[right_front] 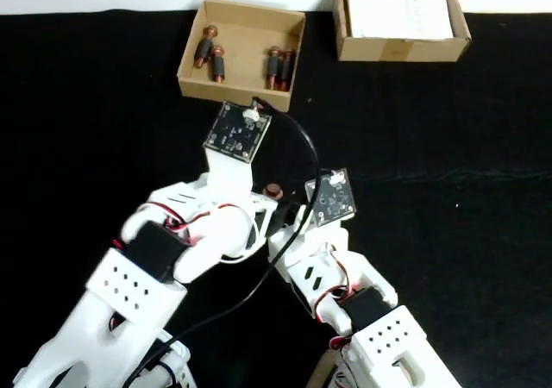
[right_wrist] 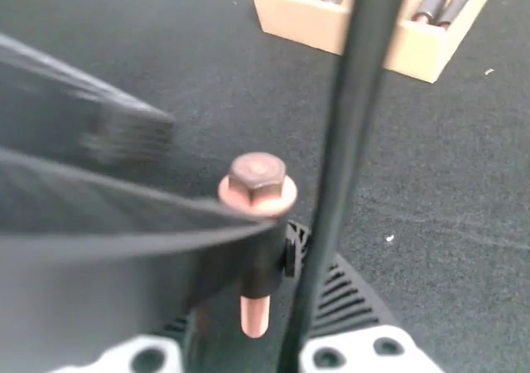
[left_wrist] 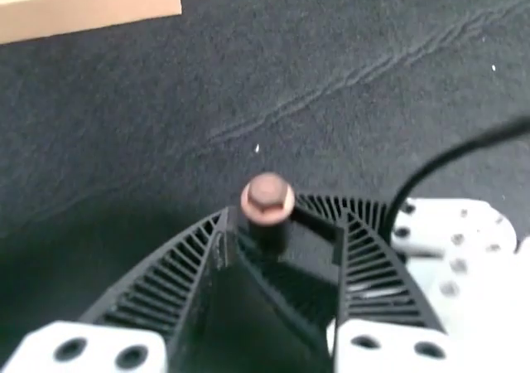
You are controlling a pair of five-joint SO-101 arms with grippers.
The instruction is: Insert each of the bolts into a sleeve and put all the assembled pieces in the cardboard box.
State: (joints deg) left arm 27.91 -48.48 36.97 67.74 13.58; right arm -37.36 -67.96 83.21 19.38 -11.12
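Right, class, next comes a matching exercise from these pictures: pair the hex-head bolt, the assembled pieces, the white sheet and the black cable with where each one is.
Things:
1 hex-head bolt
2 assembled pieces
3 white sheet
4 black cable

Places:
a lying flat in the farther cardboard box
b arching between the two arms
c standing in a sleeve held by the right gripper
d lying in pairs in the nearer cardboard box

Pairs: 1-c, 2-d, 3-a, 4-b.
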